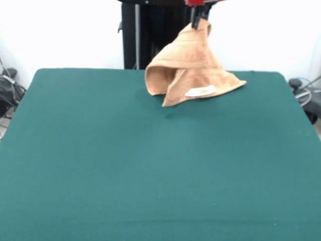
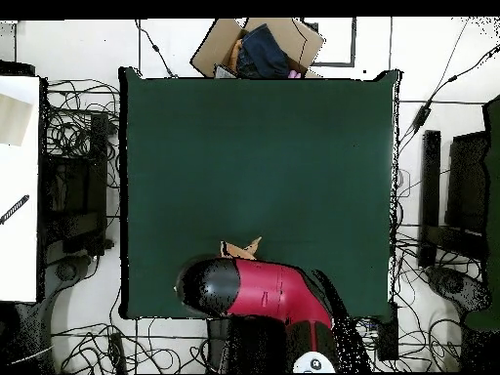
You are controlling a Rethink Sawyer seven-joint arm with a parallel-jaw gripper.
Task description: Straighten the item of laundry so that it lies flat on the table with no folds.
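Gripper (image 1: pixel 200 20) is clamped on the top corner of the towel (image 1: pixel 193 68), right at the upper edge of the front view, so only the finger tips show under the red arm. Towel hangs from that pinch as a peaked cone, its lower part either clear of the table (image 1: pixel 150 165) or touching it, can't tell which. It sits over the table's robot-side edge, roughly centred across the width. Cloth is doubled: a rolled fold curls round on one side, a flatter flap juts out the other way, and a small white label (image 1: pixel 200 91) shows on the lower flap. From overhead, the red and black arm (image 2: pixel 264 293) covers nearly all of it; only a few peach tips (image 2: pixel 241 248) poke out past the arm head toward table centre. My read: this is the lift phase, cloth partly raised so gravity opens the folds, laying down not yet begun. Next move probably needs a slow drag out toward the open green area while lowering, so the trailing hem stays down and the rest pays out flat behind it. Risk: the curled side stays tucked under and lands as a crease; dropping straight down would just re-bunch it.
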